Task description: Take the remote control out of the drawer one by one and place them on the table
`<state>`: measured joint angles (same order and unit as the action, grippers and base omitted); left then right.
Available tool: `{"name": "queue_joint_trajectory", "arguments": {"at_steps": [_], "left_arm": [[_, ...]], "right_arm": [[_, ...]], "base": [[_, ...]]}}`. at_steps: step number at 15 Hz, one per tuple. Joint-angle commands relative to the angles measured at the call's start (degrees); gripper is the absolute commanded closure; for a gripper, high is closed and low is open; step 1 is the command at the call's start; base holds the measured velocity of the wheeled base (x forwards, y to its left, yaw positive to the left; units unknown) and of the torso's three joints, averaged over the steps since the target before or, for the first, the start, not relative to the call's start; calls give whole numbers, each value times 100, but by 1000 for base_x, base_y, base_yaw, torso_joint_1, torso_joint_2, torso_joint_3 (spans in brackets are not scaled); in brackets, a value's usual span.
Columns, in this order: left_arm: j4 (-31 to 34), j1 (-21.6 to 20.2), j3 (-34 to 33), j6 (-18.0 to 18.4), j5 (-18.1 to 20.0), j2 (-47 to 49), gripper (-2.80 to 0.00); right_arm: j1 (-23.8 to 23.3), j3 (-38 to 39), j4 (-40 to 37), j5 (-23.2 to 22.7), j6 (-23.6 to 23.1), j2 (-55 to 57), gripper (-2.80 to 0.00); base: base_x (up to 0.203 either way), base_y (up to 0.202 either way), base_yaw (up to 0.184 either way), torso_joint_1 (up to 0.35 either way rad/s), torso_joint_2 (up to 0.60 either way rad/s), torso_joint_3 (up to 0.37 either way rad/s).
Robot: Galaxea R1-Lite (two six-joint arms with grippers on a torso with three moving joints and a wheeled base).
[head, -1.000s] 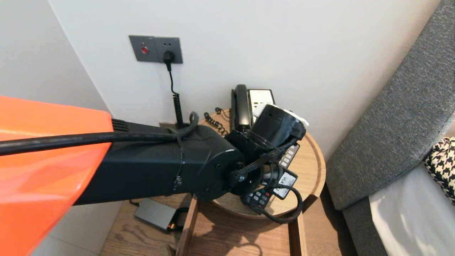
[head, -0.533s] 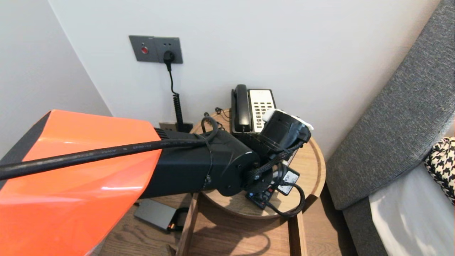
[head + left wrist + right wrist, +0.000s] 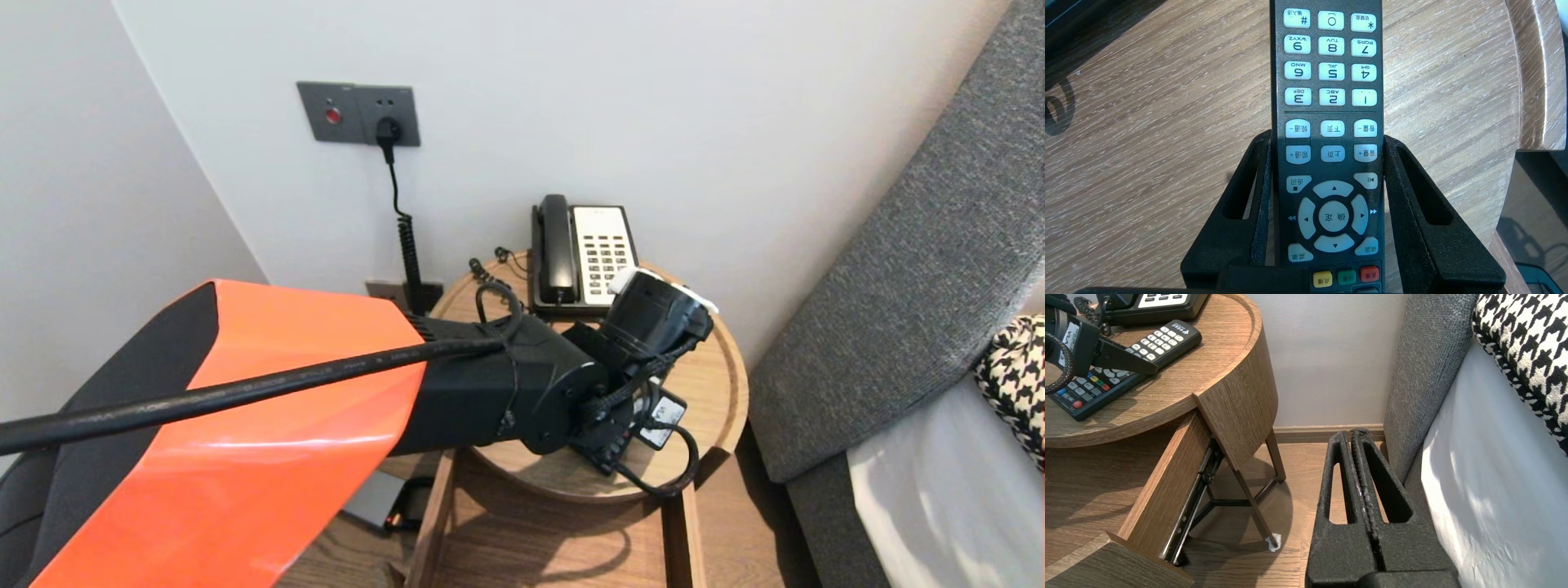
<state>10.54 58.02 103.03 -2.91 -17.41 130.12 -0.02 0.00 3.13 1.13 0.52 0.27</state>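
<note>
The left gripper (image 3: 1327,136) is clamped on a black remote (image 3: 1331,73), its two fingers (image 3: 1257,171) pressed against the long sides at about the middle of the body, level with the volume and channel keys. The number pad runs out past the fingertips, and the coloured keys sit back under the wrist. The remote looks to lie flat on the round wooden table (image 3: 1539,81), keys up, on the front half of the top. One end is close to the front edge and the other points toward the back edge. A black telephone (image 3: 584,253) with a pale keypad stands at that back edge against the wall, close beyond the remote but not touching it. Below the front edge a wooden drawer (image 3: 1163,490) stands pulled out. The right gripper (image 3: 1352,435) hangs low off the table's right side, jaws pressed together on nothing, over the floor beside the grey headboard (image 3: 1429,367)
</note>
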Motion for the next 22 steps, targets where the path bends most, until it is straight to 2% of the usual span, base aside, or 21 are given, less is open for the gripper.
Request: {"name": "queue_joint_trajectory", "arguments": {"at_steps": [1, 8, 9, 16, 22], "left_arm": [[35, -1, -3, -3, -8, 48, 0], [50, -10, 90, -14, -17, 11, 0], [79, -15, 112, -7, -17, -2, -280], [59, -27, 41, -46, -17, -272, -280], [246, -75, -24, -276, -26, -1296, -280]], "right_arm": [[2, 149, 3, 1, 0, 8, 0], [2, 149, 3, 1, 0, 8, 0], [1, 149, 3, 1, 0, 8, 0], [2, 149, 3, 1, 0, 8, 0], [-6, 149, 3, 1, 0, 8, 0]], "base": [[0, 0, 0, 0, 0, 0], [0, 0, 0, 0, 0, 0], [0, 0, 0, 0, 0, 0], [0, 0, 0, 0, 0, 0], [0, 0, 0, 0, 0, 0]]}}
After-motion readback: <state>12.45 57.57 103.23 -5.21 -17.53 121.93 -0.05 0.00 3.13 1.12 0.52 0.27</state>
